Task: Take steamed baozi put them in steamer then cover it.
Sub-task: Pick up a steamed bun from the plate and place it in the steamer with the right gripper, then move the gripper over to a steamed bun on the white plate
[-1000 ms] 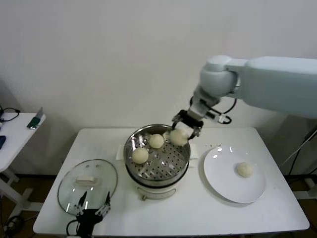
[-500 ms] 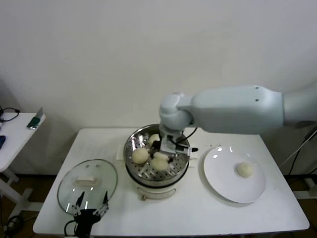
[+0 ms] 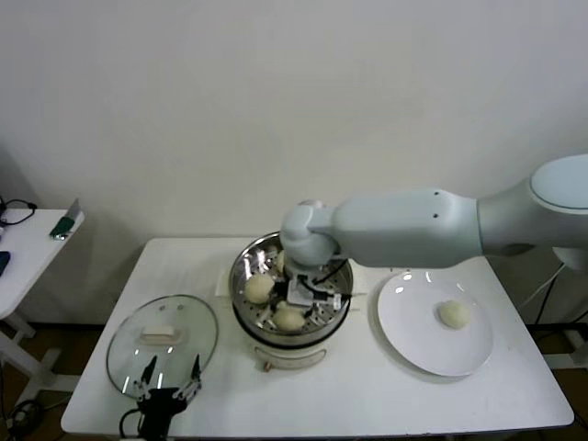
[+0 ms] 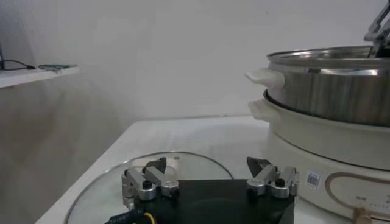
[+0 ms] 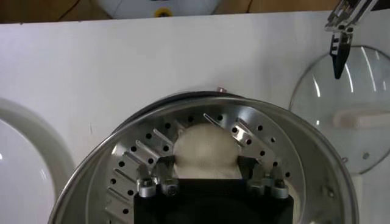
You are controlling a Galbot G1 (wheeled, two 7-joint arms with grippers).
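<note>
Backing everything, we see a plain pale wall (image 3: 276,110), and in front of it the white table (image 3: 367,386) that carries the steamer (image 3: 290,317), our landmark. A smaller white side table (image 3: 28,248) stands well to the steamer's left. Our right arm reaches across over the steamer. The cover (image 3: 163,335) lies flat on the table just left of the steamer; a white plate (image 3: 418,335) lies just right of it, holding one baozi (image 3: 454,314). Our right gripper (image 5: 206,176) is down inside the steamer, fingers releasing a baozi (image 5: 206,146) onto the perforated tray. Two more buns lie in the steamer beside it. Our left gripper (image 4: 210,179) hangs spread at the cover's near edge.
</note>
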